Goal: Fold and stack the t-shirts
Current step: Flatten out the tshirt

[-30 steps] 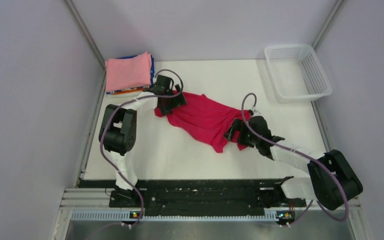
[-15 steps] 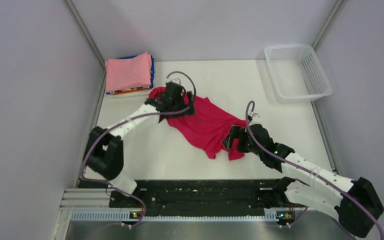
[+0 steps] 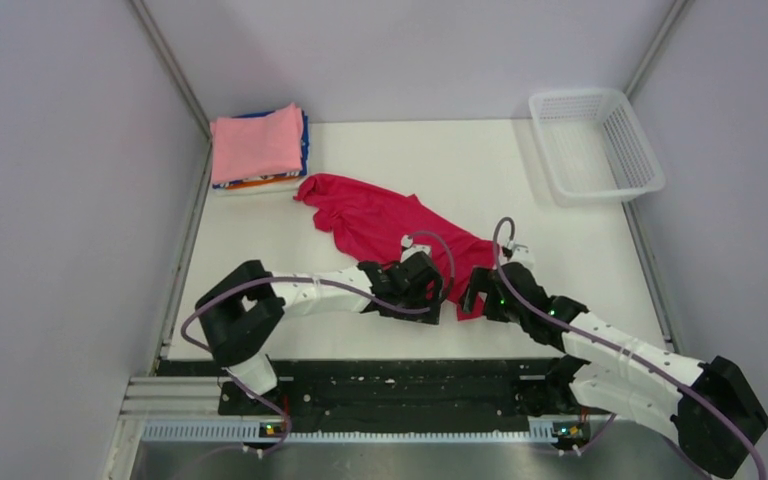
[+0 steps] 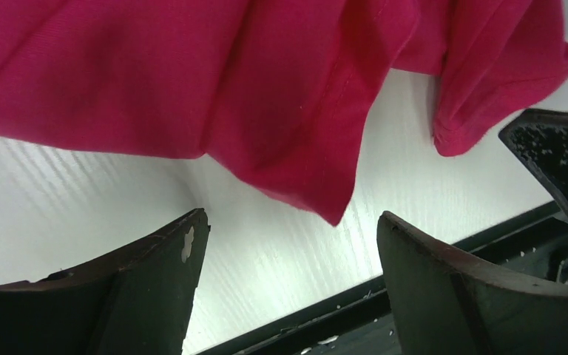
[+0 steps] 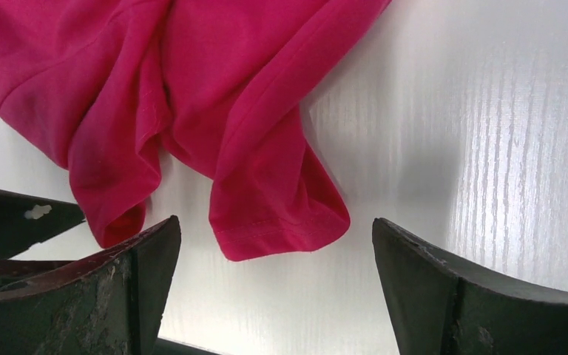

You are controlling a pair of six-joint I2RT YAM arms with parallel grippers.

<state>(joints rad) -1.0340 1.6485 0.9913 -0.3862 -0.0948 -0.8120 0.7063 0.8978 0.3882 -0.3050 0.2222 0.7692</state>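
Note:
A crimson-red t-shirt (image 3: 380,220) lies crumpled and unfolded across the middle of the white table, running from near the stack down to the front. My left gripper (image 3: 422,290) is open at its near hem corner (image 4: 325,200), holding nothing. My right gripper (image 3: 480,292) is open beside a sleeve end (image 5: 274,222) and holds nothing. A stack of folded t-shirts (image 3: 258,145) sits at the back left, light pink on top with blue, orange and white edges below.
A white plastic mesh basket (image 3: 594,144) stands at the back right. Grey walls enclose the table on the left, back and right. A black rail (image 3: 400,385) runs along the near edge under the arm bases.
My left gripper has moved from the shirt's far end near the stack and swung down to its near hem. The right gripper has stayed open and edged toward the front. The shirt lies stretched longer.

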